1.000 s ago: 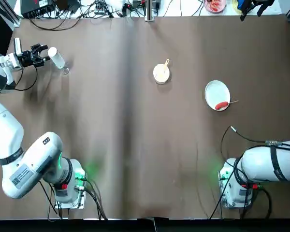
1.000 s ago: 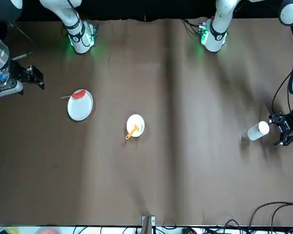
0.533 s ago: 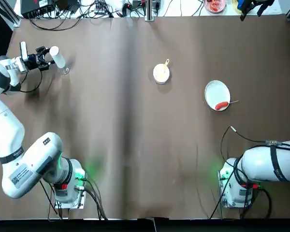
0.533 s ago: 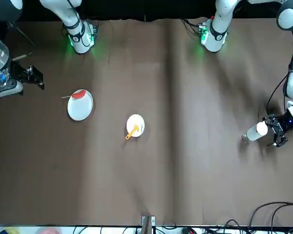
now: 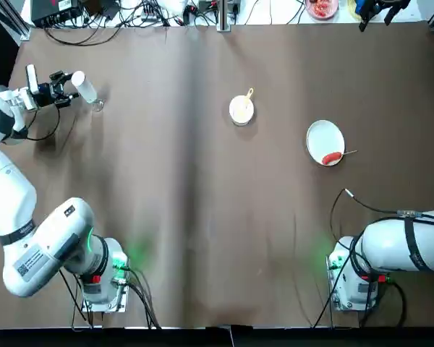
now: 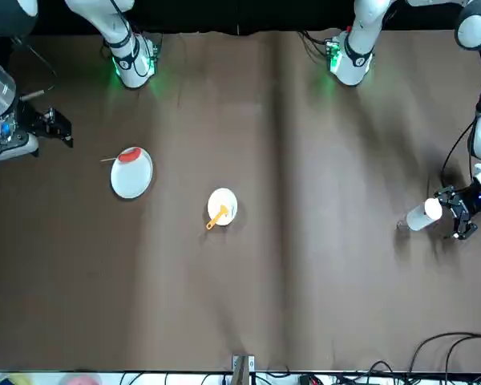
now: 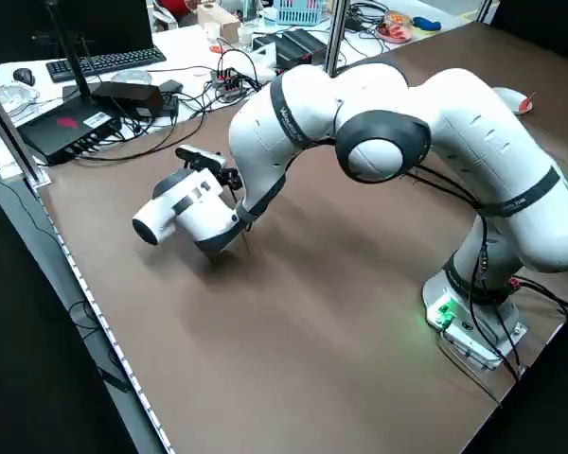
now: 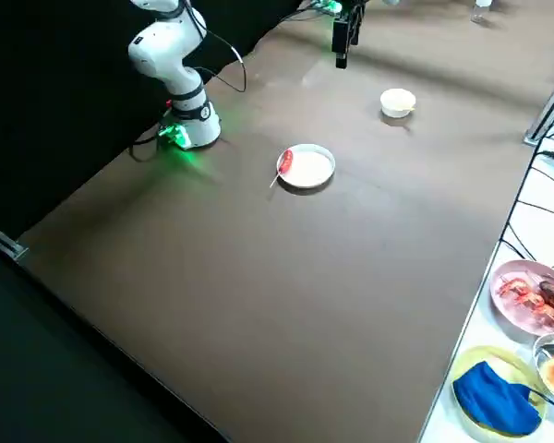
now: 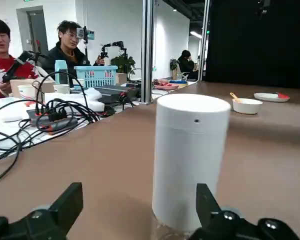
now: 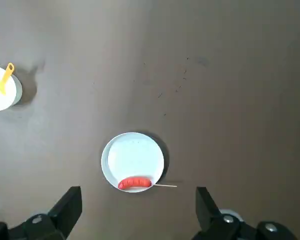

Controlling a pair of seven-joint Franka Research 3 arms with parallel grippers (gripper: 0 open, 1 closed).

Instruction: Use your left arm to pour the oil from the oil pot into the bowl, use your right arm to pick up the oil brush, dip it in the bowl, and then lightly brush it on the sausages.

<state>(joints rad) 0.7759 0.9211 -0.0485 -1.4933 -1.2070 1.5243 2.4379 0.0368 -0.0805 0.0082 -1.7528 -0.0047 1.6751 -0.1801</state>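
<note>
The oil pot, a slim clear bottle with a white cap, stands upright at the table's far left. My left gripper is level with the cap and open. In the left wrist view the white cap stands just ahead of the spread fingers, ungripped. The oil brush leans in the white bowl at mid-table. A red sausage on a skewer lies on the white plate. My right gripper hangs open high above the plate, away from the brush.
Cables, boxes and food dishes line the white bench past the table's far edge. People sit beyond that bench. Both arm bases stand at the near edge, the left base and the right base. Brown tabletop lies between pot and bowl.
My left gripper has shifted slightly beside the oil pot's cap, its wrist turning a little. The pot, bowl, brush, plate and right arm stay where they were.
</note>
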